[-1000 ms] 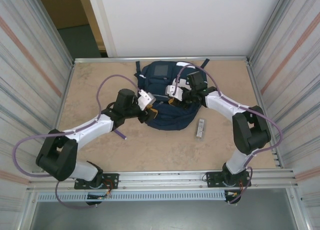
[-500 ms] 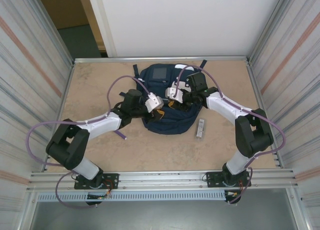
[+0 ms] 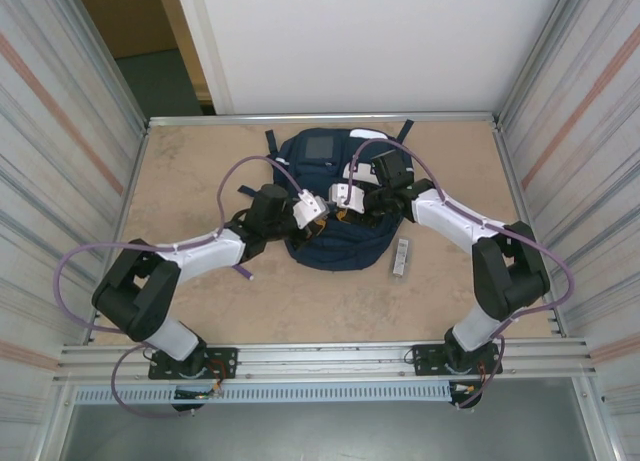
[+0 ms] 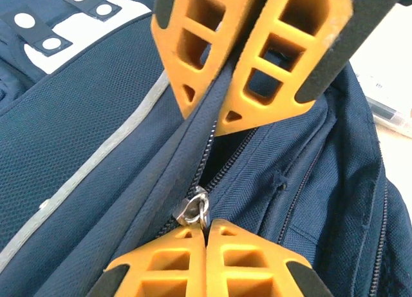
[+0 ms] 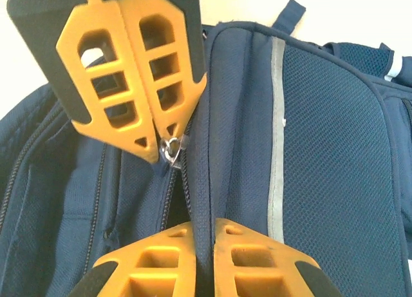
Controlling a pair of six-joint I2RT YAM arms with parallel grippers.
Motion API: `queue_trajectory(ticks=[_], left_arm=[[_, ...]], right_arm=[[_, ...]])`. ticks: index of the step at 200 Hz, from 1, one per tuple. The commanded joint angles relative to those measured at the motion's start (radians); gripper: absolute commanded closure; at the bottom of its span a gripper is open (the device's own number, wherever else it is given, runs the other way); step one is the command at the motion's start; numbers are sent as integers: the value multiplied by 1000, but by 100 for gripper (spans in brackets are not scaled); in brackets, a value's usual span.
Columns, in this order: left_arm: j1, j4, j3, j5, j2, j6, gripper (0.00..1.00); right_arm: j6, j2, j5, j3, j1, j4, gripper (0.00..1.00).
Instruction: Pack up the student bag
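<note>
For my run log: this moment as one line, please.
left gripper: shut on student bag at zip | right gripper: shut on student bag at zip | student bag: on table

The table has a pale beige, slightly speckled top with a thin metal rim around it. On the left side and the right side stand ribbed, silver-grey walls, each with a faint reddish stripe. Behind the table is a plain white panel. Left of this panel a gap shows a brown surface and a dark floor. Aluminium rails run along the near edge. The light is soft and even.
</note>
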State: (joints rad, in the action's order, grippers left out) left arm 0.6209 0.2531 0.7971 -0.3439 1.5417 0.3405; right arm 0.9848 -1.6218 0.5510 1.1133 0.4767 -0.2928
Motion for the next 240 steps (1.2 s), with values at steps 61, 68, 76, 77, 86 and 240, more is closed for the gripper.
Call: queue_trajectory(ticks=[61,68,76,77,86,240], left_arm=[[-96,98,-89,-54,-75,-104,100],[-98,90,-96,38,-87,-130,100],[-109,76,-100,130,-98,-155,100],[-111,74,-100,137,-99,-156,100],[-133,65,-102,159,-105,-163,100],[94,310,-67,259,87,-281,72]], right_arm=[[12,73,77,-10,3,-34,95],[22,73,70,-5,4,-48,94],[33,73,50,-3,4,-58,94],[34,73,49,-3,5,-59,94],[37,75,30,-4,2,-63,95],[-47,68,-17,-13,59,-5,94]])
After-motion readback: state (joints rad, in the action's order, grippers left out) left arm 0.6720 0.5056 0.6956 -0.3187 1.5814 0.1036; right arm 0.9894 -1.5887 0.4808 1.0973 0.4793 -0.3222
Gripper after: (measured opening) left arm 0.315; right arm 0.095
